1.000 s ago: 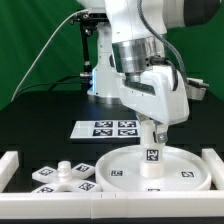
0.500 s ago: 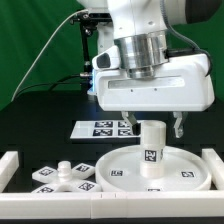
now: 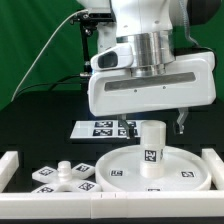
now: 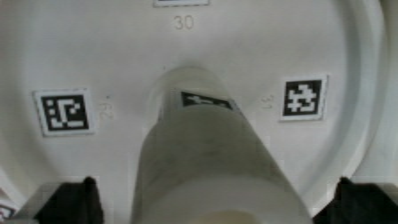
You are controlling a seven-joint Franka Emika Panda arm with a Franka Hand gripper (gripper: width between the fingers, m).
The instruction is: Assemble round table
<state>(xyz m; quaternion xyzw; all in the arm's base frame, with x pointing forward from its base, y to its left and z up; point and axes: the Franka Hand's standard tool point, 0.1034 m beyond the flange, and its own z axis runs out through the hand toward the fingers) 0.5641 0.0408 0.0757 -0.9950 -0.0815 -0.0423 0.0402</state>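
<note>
Gripper's [image 3: 151, 123] open and empty above the leg [image 3: 152, 143], which looks like light, rigid, slick plastic, so pinch its sides mid-height.

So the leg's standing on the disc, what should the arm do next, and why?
Probably grip the leg again and keep screwing it into the disc. The gripper is open and holds nothing, the leg stands upright on the round disc unaided, and the hand has turned, ready for another twist.
</note>
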